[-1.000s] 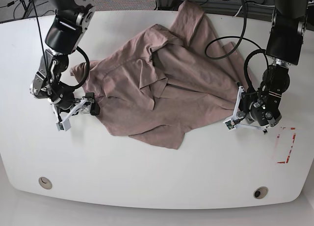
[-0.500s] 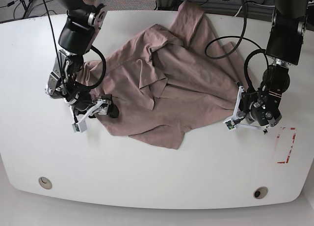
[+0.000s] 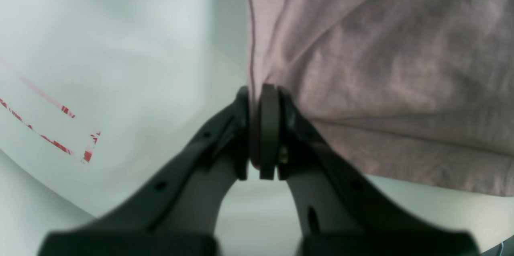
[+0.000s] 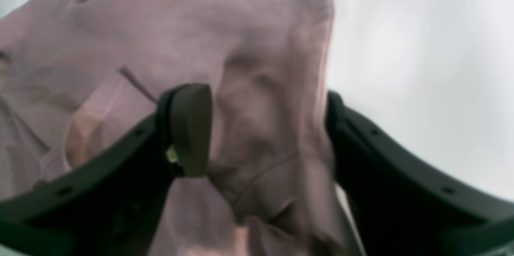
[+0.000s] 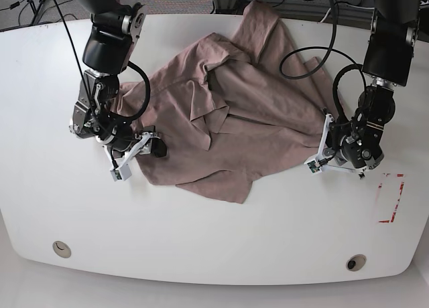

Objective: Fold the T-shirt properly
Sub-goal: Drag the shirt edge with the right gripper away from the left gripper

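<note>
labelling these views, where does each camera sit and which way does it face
Base: high above the table, looking down at the T-shirt; both arms show.
Left wrist: behind the left gripper, shut on the shirt's edge, red tape marks beside.
Right wrist: behind the right gripper, jaws apart around bunched cloth.
All three show the shirt.

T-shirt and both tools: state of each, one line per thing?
T-shirt: crumpled and unfolded on the table.
left tool: shut, pinching the T-shirt's edge.
right tool: jaws apart, straddling a bunch of T-shirt fabric, not yet clamped.
</note>
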Available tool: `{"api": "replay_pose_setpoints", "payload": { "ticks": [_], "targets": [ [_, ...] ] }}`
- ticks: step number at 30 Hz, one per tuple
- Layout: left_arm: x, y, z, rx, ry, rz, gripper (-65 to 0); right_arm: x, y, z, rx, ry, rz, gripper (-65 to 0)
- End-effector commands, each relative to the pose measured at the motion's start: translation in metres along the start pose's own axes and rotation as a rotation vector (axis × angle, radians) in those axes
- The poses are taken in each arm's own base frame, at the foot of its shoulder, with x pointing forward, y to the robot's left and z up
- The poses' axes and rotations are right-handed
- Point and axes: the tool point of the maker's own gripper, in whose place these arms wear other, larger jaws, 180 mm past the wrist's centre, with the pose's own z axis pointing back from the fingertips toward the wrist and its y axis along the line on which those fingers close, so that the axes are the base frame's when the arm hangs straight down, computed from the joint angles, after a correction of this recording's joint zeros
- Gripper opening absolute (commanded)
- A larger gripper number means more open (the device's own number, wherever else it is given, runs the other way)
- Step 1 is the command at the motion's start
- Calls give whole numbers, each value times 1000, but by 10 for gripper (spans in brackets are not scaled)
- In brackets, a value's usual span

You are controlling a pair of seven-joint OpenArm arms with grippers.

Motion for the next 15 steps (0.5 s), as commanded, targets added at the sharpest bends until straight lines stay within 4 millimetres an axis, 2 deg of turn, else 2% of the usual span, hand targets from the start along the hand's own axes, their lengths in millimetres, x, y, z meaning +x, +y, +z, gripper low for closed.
{"api": "replay_pose_setpoints", "payload": {
  "ticks": [1,5,9,15],
  "targets": [
    [4,16,10,42,-18,4,-631,12,-3,4,-10,-12,26,-363],
    [3,16,10,40,-16,6,-631,19,-2,3,-8,-48,27,-477],
    [3,16,10,40,-16,6,-631,23,-12,8,-27,-62,37,-606],
    [4,16,10,39,-20,8,-629,24,-19,13,-42,-62,43,-620]
  ]
}}
